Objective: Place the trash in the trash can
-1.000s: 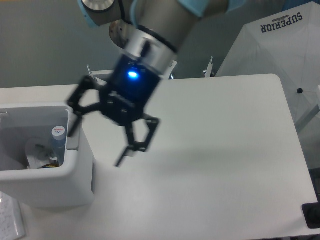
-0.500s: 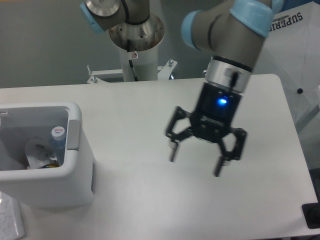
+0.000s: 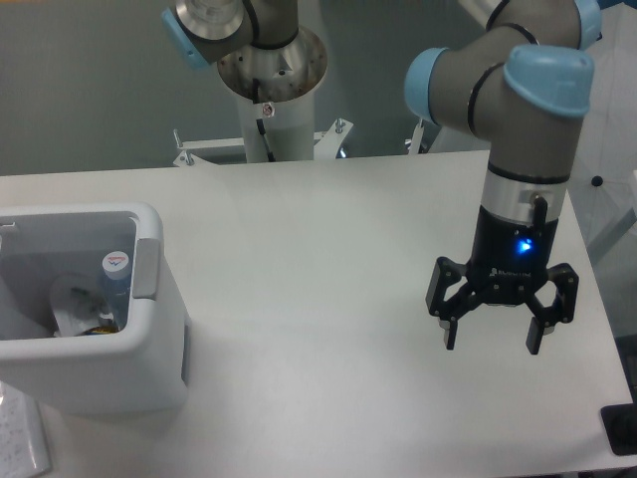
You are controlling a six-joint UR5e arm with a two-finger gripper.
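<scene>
- The white table (image 3: pixel 328 249) fills most of the view; everything below is placed against the trash can that stands on it.
- The UR5e arm (image 3: pixel 528 129), grey with pale blue joint caps, stands well away from the trash can, over the table's far right part, and points down at a slant.
- The trash can (image 3: pixel 149 344), a pale grey-white boxy bin with rounded corners and a thick rim, sits at the table's left front edge, with a grey tab (image 3: pixel 146 269) on its right rim.
- The gripper (image 3: pixel 493 341) hangs well to the right of the trash can, above bare table; its two black fingers are spread apart with nothing between them, and a blue light glows on its body.
- The trash lies inside the trash can: a clear bottle (image 3: pixel 114 289) with a white cap leans against the right inner wall, and a crumpled clear wrapper (image 3: pixel 75 309) lies just left of it, touching or nearly so.
</scene>
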